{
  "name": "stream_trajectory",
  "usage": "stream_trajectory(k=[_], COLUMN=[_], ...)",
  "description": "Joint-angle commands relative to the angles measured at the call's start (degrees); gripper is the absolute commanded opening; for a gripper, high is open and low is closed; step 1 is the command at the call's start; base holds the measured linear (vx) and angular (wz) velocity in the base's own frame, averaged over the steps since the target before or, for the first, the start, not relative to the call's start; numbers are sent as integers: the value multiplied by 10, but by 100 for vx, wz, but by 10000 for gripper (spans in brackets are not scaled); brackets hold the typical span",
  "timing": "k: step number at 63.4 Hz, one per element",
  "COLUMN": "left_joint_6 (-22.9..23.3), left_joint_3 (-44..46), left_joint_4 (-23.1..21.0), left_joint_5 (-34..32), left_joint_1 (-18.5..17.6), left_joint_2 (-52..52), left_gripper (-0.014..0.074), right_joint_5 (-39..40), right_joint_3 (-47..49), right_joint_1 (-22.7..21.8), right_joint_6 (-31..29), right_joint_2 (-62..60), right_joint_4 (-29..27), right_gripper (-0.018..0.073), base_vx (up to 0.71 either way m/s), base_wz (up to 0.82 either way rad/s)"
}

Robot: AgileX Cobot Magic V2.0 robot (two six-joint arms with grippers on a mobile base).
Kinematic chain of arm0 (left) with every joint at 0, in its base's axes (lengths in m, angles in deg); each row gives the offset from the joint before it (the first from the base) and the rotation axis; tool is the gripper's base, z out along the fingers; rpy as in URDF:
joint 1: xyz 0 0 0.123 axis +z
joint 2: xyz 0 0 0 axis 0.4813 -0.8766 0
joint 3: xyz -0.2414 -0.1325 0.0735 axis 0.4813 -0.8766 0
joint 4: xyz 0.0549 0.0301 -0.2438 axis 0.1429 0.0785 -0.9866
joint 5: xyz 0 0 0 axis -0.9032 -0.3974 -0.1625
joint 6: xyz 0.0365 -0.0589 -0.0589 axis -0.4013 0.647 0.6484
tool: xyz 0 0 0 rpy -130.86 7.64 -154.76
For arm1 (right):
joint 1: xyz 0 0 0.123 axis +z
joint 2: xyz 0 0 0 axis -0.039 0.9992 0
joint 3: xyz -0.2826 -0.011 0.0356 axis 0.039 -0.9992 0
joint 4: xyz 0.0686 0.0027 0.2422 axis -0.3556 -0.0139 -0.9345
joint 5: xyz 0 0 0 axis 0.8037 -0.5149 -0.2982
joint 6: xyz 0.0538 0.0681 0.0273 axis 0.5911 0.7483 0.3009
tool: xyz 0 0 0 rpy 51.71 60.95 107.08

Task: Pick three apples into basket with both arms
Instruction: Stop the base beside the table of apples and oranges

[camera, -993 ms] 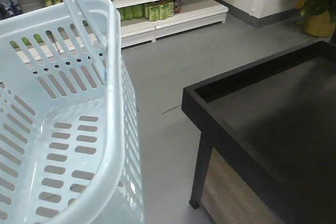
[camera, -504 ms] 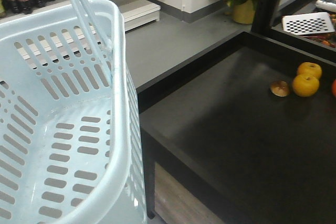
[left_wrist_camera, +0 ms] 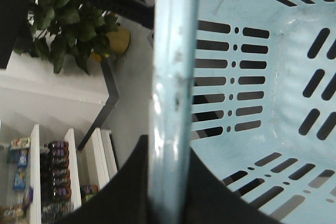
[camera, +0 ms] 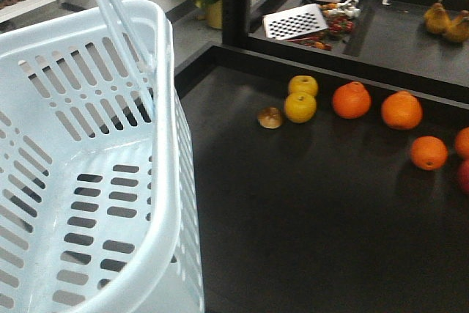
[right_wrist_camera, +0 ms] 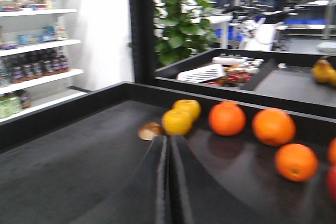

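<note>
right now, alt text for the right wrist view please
The right gripper, jaws shut, points across a black table toward two yellow fruits and several oranges, with a leafy plant behind.

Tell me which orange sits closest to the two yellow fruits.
The orange with the knobbly top, leftmost of its row, right beside the yellow fruits; the rest lie farther right.

- A black rimmed display table (camera: 315, 240) is shown.
- Two yellow fruits (camera: 300, 107) are laid close together, with a small brown piece (camera: 270, 117) just beside them.
- Oranges (camera: 351, 100) are spread further right.
</note>
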Motion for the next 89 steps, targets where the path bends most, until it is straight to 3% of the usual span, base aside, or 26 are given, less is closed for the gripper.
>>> stream_trajectory(k=[1, 44, 89], left_joint_6=[12, 12, 12], left_joint_3=[16, 16, 16], left_joint_4=[15, 15, 15], left_joint_5=[-31, -31, -31], left_joint_1=[-1, -1, -1], left_joint_2=[3, 3, 3], left_gripper=[-6, -6, -6], right_joint_5=[41, 41, 41], right_joint_3=[-6, -6, -6], right_joint_1=[2, 2, 2], right_joint_6=[-5, -5, -5], right_joint_2=[-1, -1, -1], right_joint_4=[1, 1, 1], right_gripper=[-9, -9, -9], base_vx=[12, 11, 2], base_wz=[-66, -57, -12])
